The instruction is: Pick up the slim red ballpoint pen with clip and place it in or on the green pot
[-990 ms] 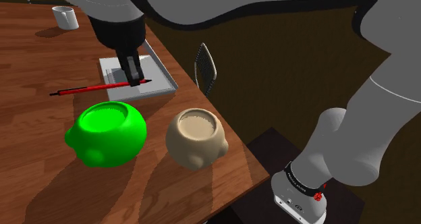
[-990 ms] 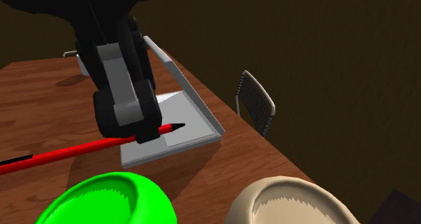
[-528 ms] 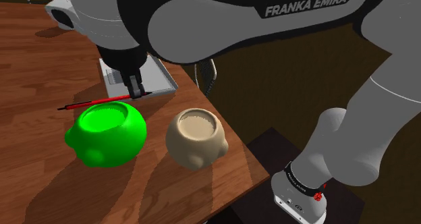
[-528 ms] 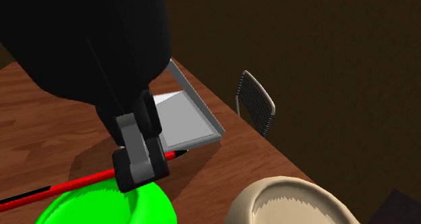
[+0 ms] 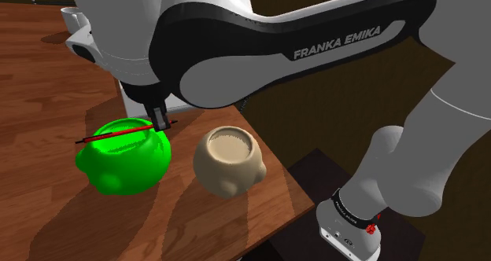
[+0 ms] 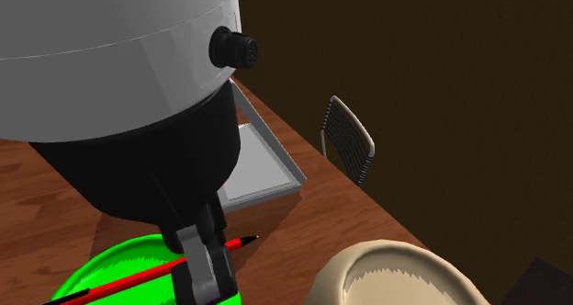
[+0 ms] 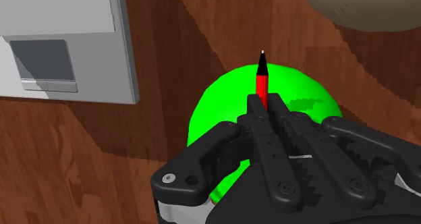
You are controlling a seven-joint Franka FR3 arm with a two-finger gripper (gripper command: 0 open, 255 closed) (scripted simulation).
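Red and slim, the pen is clamped near its tip by the closed gripper above the green pot, and is judged light, stiff, smooth, liable to swivel.

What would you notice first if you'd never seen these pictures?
The bright green pot on the wooden table grabs the eye. Right over it, the black gripper holds a thin red pen. A beige pot sits beside the green one.
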